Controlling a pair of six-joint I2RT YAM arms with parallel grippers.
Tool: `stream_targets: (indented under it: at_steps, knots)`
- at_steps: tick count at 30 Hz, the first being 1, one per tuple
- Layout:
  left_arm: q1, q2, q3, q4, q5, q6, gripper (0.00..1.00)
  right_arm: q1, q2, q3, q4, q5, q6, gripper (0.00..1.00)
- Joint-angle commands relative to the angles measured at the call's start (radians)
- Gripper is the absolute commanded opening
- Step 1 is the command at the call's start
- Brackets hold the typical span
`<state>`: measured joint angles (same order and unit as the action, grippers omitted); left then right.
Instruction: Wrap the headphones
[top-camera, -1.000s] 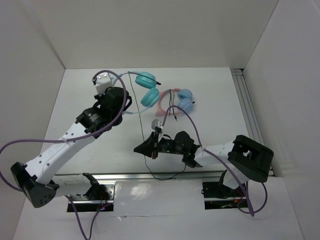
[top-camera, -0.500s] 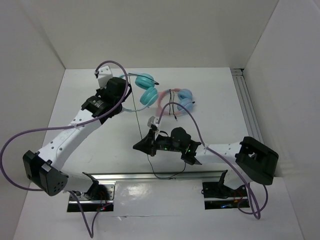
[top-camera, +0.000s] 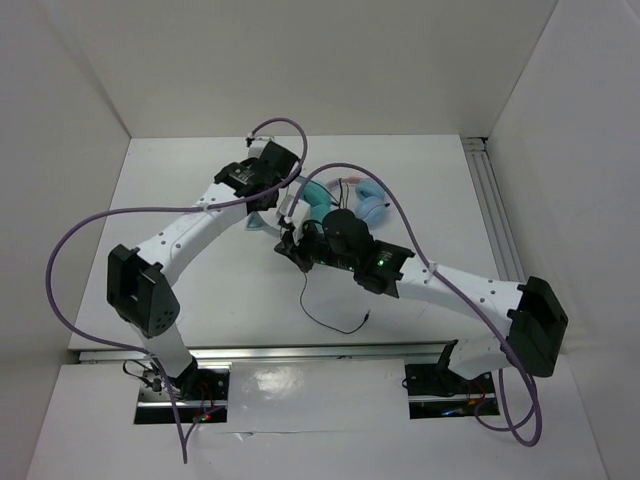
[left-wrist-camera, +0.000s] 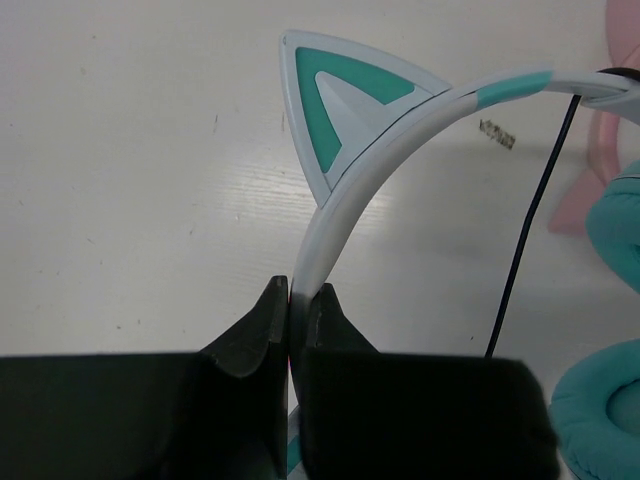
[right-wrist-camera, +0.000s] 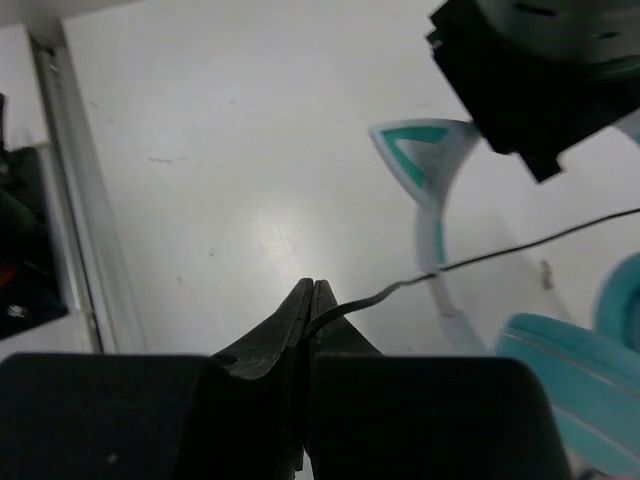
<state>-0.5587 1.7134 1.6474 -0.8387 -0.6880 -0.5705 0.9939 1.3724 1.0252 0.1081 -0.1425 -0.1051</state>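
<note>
Left wrist view: the left hand (left-wrist-camera: 300, 295) is clamped on the pale headband (left-wrist-camera: 335, 215) of the headphones (top-camera: 316, 191), just below a teal-lined cat ear (left-wrist-camera: 335, 110). Teal ear cups (left-wrist-camera: 610, 410) sit at the right edge, and the thin black cable (left-wrist-camera: 530, 230) runs down beside them. Right wrist view: the right hand (right-wrist-camera: 312, 290) is pinched together on the cable, which runs rightward across the headband. Top external view: both hands meet over the headphones at the middle rear of the white surface (top-camera: 200, 290). The pink-banded headphones (top-camera: 373, 207) lie just beside them, and the cable's free end trails toward the near edge.
</note>
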Motion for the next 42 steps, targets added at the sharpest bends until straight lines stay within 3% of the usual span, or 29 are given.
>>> stream_targets:
  at_steps: [1, 6, 10, 17, 24, 26, 32, 36, 42]
  knots:
    - [0.003, -0.038, 0.038, -0.006, 0.065, 0.092, 0.00, -0.012, -0.047, 0.102, -0.226, 0.098, -0.139, 0.01]
    - [0.003, -0.086, -0.027, -0.077, 0.157, 0.118, 0.00, -0.021, -0.047, 0.205, -0.415, 0.191, -0.173, 0.02]
    - [-0.009, -0.153, -0.190, -0.059, 0.283, 0.144, 0.00, -0.021, -0.047, 0.225, -0.415, 0.355, -0.206, 0.04]
    - [-0.118, -0.302, -0.331, -0.059, 0.304, 0.155, 0.00, -0.041, -0.065, 0.147, -0.286, 0.599, -0.228, 0.13]
    - [-0.210, -0.400, -0.374, -0.127, 0.283, 0.133, 0.00, -0.116, -0.052, 0.061, -0.188, 0.500, -0.196, 0.13]
    - [-0.245, -0.428, -0.360, -0.155, 0.272, 0.123, 0.00, -0.145, -0.039, 0.049, -0.157, 0.500, -0.196, 0.18]
    - [-0.336, -0.462, -0.281, -0.270, 0.225, 0.074, 0.00, -0.244, -0.010, 0.024, -0.099, 0.367, -0.150, 0.18]
    - [-0.377, -0.495, -0.216, -0.318, 0.182, 0.031, 0.00, -0.304, -0.001, -0.014, -0.053, 0.252, -0.108, 0.01]
    - [-0.399, -0.529, -0.083, -0.352, 0.182, 0.031, 0.00, -0.334, 0.045, -0.062, 0.024, 0.126, -0.056, 0.01]
